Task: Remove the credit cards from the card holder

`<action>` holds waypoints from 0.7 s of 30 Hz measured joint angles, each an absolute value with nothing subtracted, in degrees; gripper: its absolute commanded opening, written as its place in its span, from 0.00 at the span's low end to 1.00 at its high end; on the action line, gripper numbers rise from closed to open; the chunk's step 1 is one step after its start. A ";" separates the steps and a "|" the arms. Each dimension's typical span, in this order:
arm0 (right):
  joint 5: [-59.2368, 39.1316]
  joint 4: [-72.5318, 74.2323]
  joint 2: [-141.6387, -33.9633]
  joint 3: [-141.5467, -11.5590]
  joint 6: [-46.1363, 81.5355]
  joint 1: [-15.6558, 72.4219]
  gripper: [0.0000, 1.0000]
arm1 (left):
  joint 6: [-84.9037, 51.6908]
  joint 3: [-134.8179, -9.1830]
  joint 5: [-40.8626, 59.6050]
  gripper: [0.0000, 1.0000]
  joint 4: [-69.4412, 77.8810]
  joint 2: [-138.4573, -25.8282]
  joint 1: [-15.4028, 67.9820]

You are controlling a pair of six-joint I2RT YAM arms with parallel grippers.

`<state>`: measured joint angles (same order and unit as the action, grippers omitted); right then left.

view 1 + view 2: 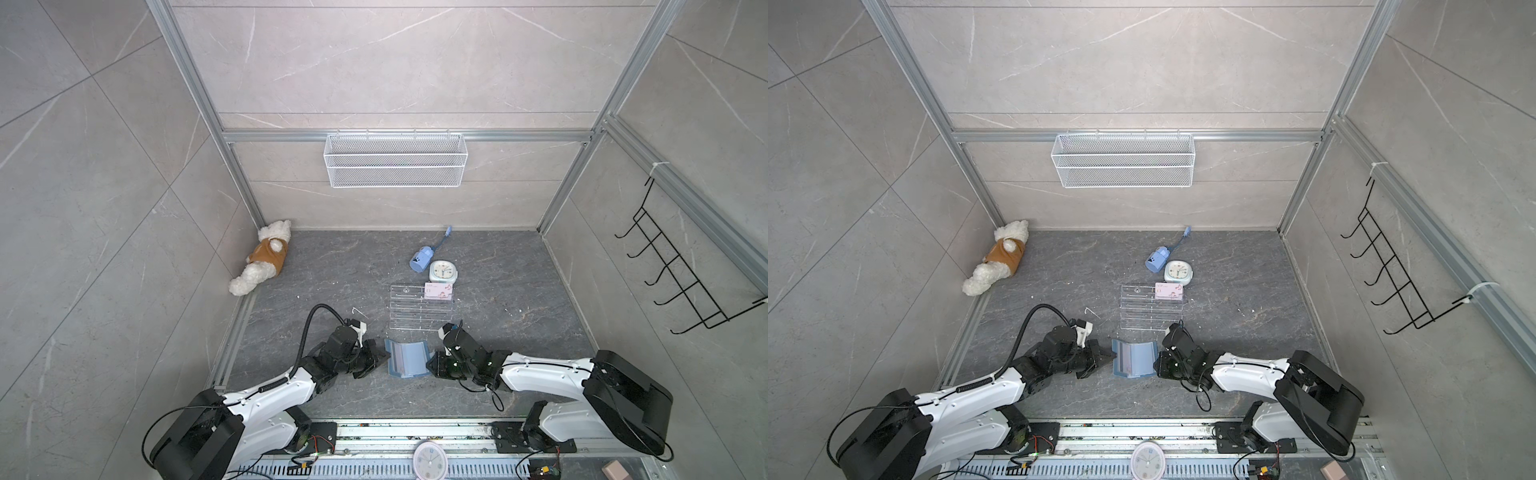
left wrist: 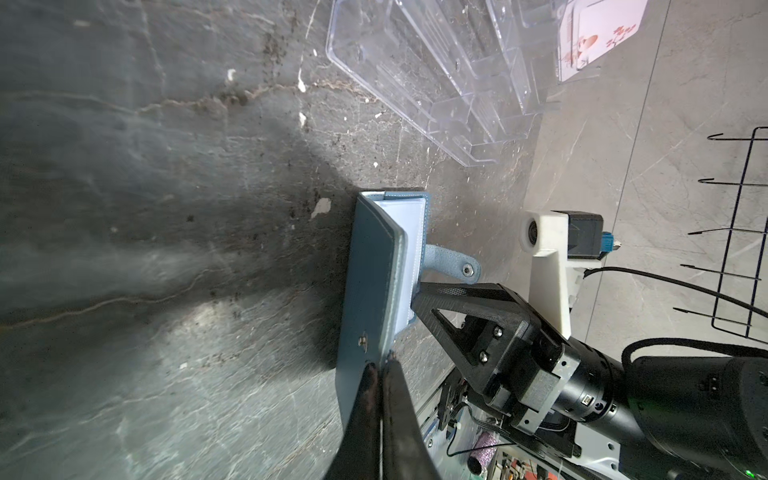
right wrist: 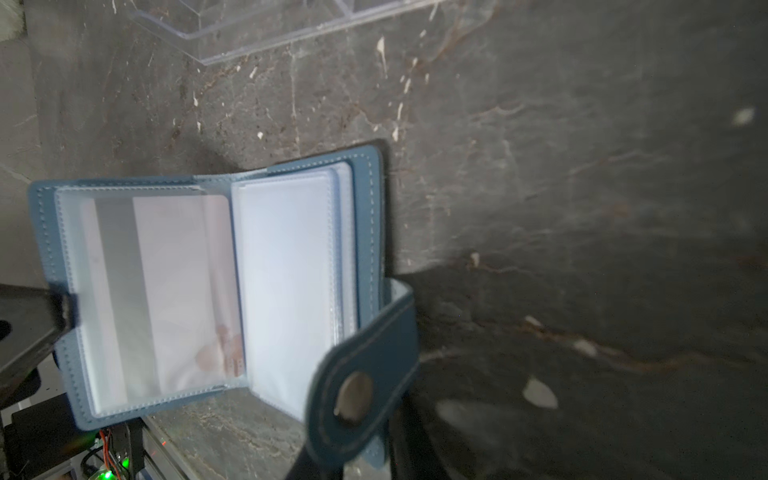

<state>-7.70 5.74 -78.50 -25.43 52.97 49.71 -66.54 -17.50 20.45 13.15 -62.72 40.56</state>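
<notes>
Now: card holder open, one credit card sleeved nearest my left pincer, clamped tight on that cover. My right pincer narrowly grips the tab-side cover. The acrylic rack beyond holds another card.

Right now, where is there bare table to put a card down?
Bare: the wide stretch between the teddy bear and the clear rack, and the strip from that rack to the right wall. Crowded: the card holder, gripped between left pincer and right pincer.
</notes>
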 measured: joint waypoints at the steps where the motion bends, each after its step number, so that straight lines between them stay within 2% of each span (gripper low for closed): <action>1: -7.84 6.11 -78.72 -25.43 52.97 49.71 0.22 | -66.54 -17.82 20.40 0.00 13.41 -62.98 40.73; 21: -8.36 7.97 -79.35 -25.06 52.99 49.71 0.22 | -66.17 -21.69 20.05 0.00 19.97 -70.54 44.14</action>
<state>-8.36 7.97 -79.35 -25.06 52.99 49.71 -66.17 -21.69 20.05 19.97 -70.54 44.14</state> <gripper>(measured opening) 0.216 0.049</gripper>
